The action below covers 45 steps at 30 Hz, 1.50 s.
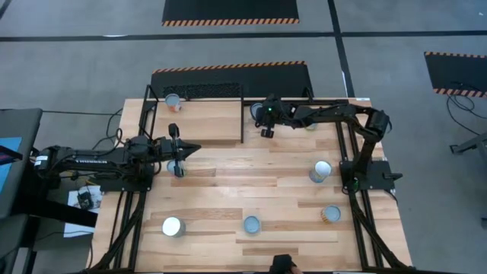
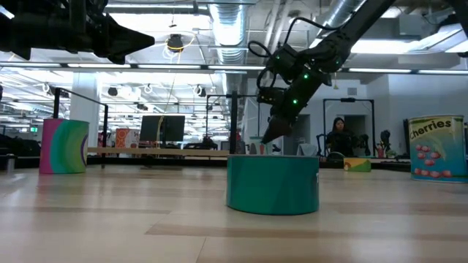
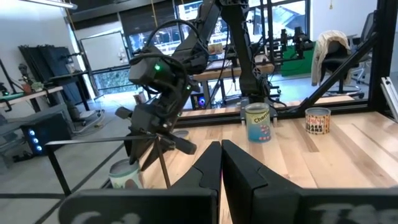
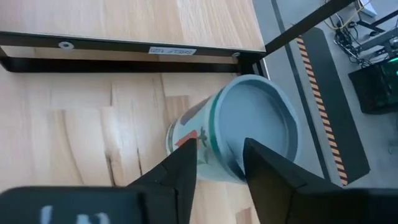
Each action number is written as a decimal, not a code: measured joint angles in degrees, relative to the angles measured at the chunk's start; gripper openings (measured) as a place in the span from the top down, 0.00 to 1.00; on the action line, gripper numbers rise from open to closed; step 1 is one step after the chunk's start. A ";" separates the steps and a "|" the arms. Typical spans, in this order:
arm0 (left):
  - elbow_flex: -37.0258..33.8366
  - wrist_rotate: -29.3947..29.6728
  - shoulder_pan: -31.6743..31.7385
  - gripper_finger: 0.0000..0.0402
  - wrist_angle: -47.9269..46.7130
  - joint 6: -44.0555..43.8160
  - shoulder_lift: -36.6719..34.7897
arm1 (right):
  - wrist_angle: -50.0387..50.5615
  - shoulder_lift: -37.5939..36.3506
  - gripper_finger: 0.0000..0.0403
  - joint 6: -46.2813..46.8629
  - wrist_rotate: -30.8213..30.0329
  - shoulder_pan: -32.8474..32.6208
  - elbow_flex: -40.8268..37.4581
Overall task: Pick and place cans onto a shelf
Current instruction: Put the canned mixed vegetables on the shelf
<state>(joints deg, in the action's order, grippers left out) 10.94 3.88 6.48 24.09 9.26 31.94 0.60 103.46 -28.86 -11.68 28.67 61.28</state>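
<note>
Right gripper open over can | pale-blue top, green band | beside shelf | left gripper closed, empty

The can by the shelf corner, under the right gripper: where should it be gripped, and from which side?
Grip the can by its round side wall just below the rim, coming down from above. It seems upright, its top facing the right gripper, whose fingers are one over its side wall, the other over its top. The shelf frame runs close along one side, so keep the fingers off that side.
</note>
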 joint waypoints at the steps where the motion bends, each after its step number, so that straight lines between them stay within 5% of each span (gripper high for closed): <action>1: 0.00 0.00 0.00 1.00 -0.01 0.00 0.00 | 0.00 0.00 0.65 -0.02 0.00 0.00 0.00; 19: 0.00 0.00 -0.01 1.00 -0.03 0.00 0.00 | 3.45 -0.50 0.97 -0.11 -0.21 -0.28 0.60; 35: 0.02 0.04 -0.02 1.00 -0.14 0.42 0.00 | 49.89 -9.40 0.95 11.88 0.37 -5.22 27.26; 40: 0.02 0.02 0.00 1.00 -0.10 0.27 -0.01 | 58.27 -13.22 0.96 21.04 10.34 -7.19 35.30; 45: 0.02 0.81 -0.02 1.00 -0.14 0.03 -0.02 | 52.90 -15.73 0.96 25.23 25.24 -11.14 36.94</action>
<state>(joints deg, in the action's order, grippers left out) 10.96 4.69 6.46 23.94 9.28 31.93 53.50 87.73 -3.63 13.56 17.53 98.21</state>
